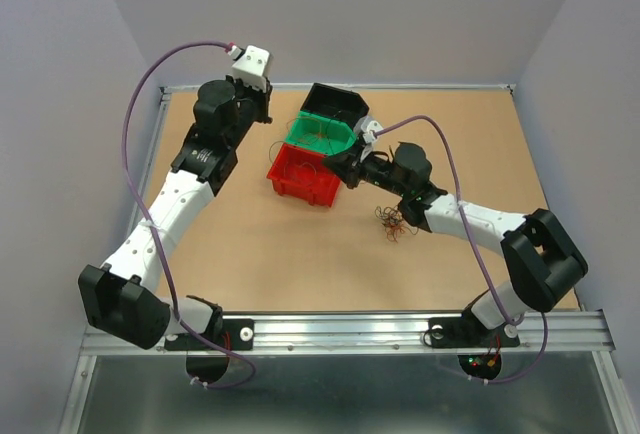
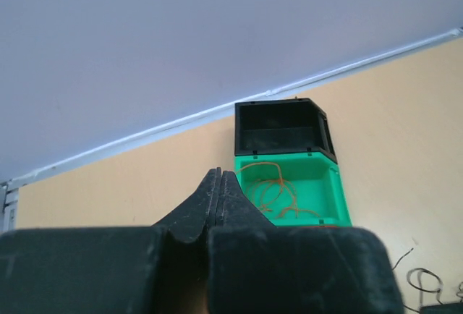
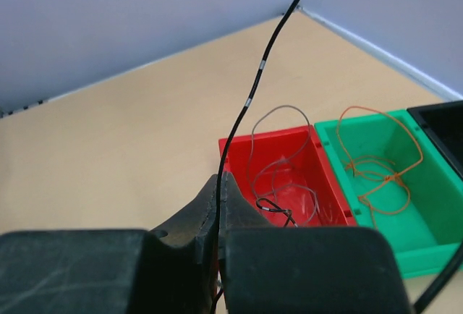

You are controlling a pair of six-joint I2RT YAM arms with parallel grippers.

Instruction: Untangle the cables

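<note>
Looking down from above, we see the tan table (image 1: 300, 274) fill most of the view, with pale walls (image 1: 400, 14) on three sides. The left arm (image 1: 170, 204) reaches up the table's left side. The right arm (image 1: 480, 224) stretches from the near right corner toward the middle.

Three small bins sit touching in a slanted row mid-table: a black bin (image 1: 335, 104) farthest back, a green bin (image 1: 320, 136) in the middle and a red bin (image 1: 300, 184) nearest. The right arm's wrist ends just at the red bin's right side.

The cables (image 1: 392, 222) lie as a small curly tangle of dark and reddish strands on the bare table. They are just beside the right forearm, on the near-right side of the red bin and apart from it.

On the left wrist camera, the left gripper (image 2: 219, 178) has its fingers pressed together with nothing between them. It points toward the green and black bins from a little way off.

On the right wrist camera, the right gripper (image 3: 219, 184) is clamped on a dark wire (image 3: 253, 90). That wire rises from between the fingertips in a long curve and leaves the top of the frame, with small white marks along it. This gripper hangs at the near rim of the red bin.

An orange wire (image 3: 383, 169) lies looped inside the green bin. A pale grey-brown wire (image 3: 278, 122) loops inside the red bin, and part of it arches above the rim.
</note>
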